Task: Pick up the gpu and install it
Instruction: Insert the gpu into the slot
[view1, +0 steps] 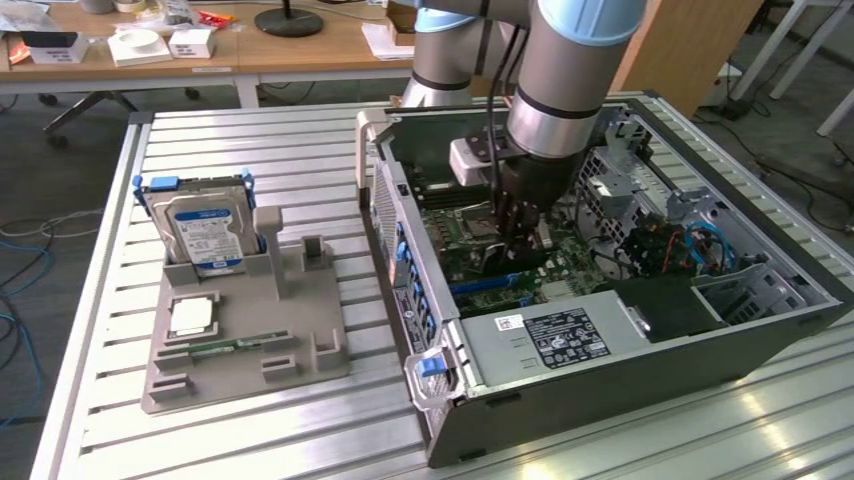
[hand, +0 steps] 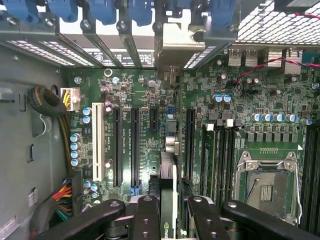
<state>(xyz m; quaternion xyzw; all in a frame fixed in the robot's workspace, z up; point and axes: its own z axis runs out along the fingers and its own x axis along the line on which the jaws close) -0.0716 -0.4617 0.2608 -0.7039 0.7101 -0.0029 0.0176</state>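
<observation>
Count of parts. We see one robot arm (view1: 567, 60), one gripper (view1: 518, 238), one open computer case (view1: 747, 330) and one grey tray (view1: 320, 340), all on one slatted metal table (view1: 267, 130).

The tray sits at the exterior view's left. It carries one hard drive (view1: 207, 235) with a blue label, standing upright in its holder. It also carries one small silver square part (view1: 191, 316), lying flat, and one narrow green memory stick (view1: 224, 347), standing on its long edge.

In the wrist view, the motherboard (hand: 240, 115) shows one white slot (hand: 97, 142). Two long dark slots (hand: 125, 150) lie just beside it, and there is one empty processor socket (hand: 267, 187).

There is one gpu (hand: 169, 165). It stands on edge over the motherboard inside the case, seen edge-on between the gripper (hand: 170, 212) fingers (hand: 145, 217). In the exterior view, the gpu (view1: 507, 265) is the dark piece under the gripper, near the centre of the frame. We cannot tell whether its lower edge touches a slot.

Arm pose. The arm comes down from the upper centre of the exterior view. Its last link is close to vertical, and the gripper points straight down into the case. The two fingers are clamped on the gpu, one on each face of the card.
</observation>
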